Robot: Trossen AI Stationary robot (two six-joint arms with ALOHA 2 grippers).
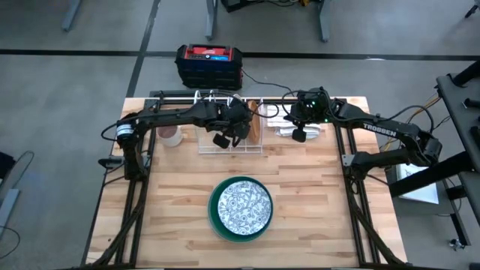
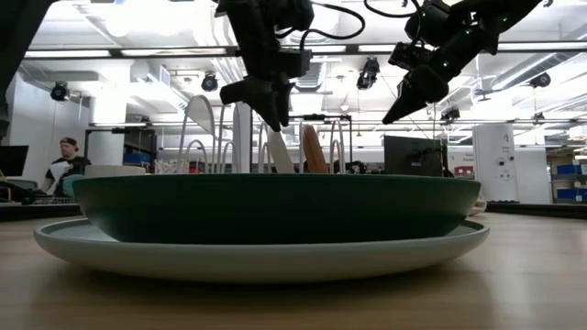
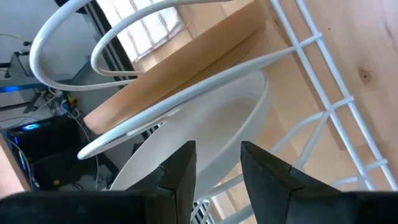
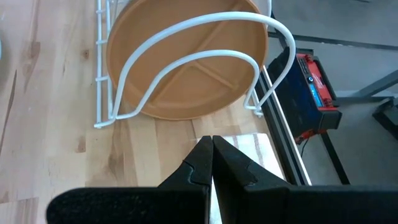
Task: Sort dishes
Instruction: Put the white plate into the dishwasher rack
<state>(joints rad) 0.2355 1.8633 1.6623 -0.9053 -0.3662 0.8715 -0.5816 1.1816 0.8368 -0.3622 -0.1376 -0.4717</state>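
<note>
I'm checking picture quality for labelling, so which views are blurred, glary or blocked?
Low view: the stacked plates fill the foreground and hide the table; ceiling lights glare behind. Left wrist view: the white plate is close and soft, the window overexposed. High view: evenly lit, sharp.

The right gripper, fingers pressed together, hovers near the brown plate standing in the white wire rack.

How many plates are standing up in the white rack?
2: a brown plate at the rack's right end and a white plate beside it. More could be hidden behind the left arm.
</note>
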